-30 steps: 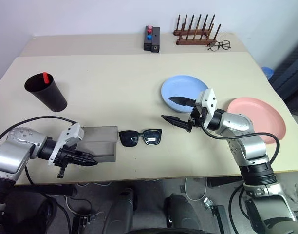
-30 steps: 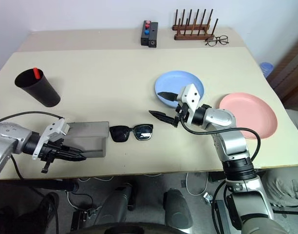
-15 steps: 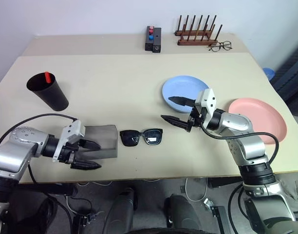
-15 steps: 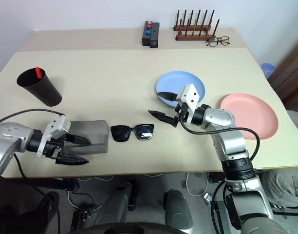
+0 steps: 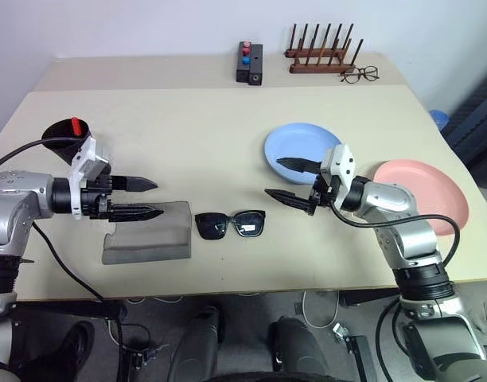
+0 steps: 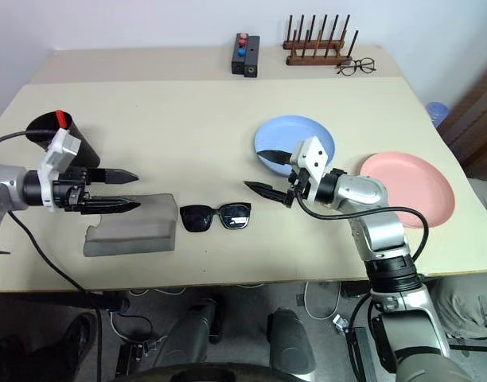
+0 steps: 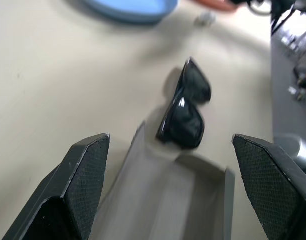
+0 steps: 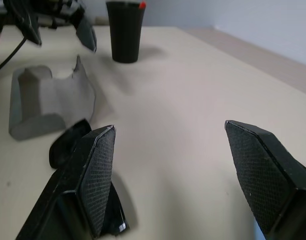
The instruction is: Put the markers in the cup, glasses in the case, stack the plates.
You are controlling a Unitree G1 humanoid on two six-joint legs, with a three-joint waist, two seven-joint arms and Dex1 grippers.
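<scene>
Both sets of jaws are wide open and empty, and the sunglasses (image 5: 230, 224) lie lengthwise just beside the case (image 5: 146, 243), between it and the right gripper (image 5: 291, 181), while the left gripper (image 5: 145, 199) hovers over the case.

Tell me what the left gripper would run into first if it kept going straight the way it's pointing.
Probably the sunglasses: the left gripper hovers above the open case, aimed slightly downward toward them, though depth is uncertain.
</scene>
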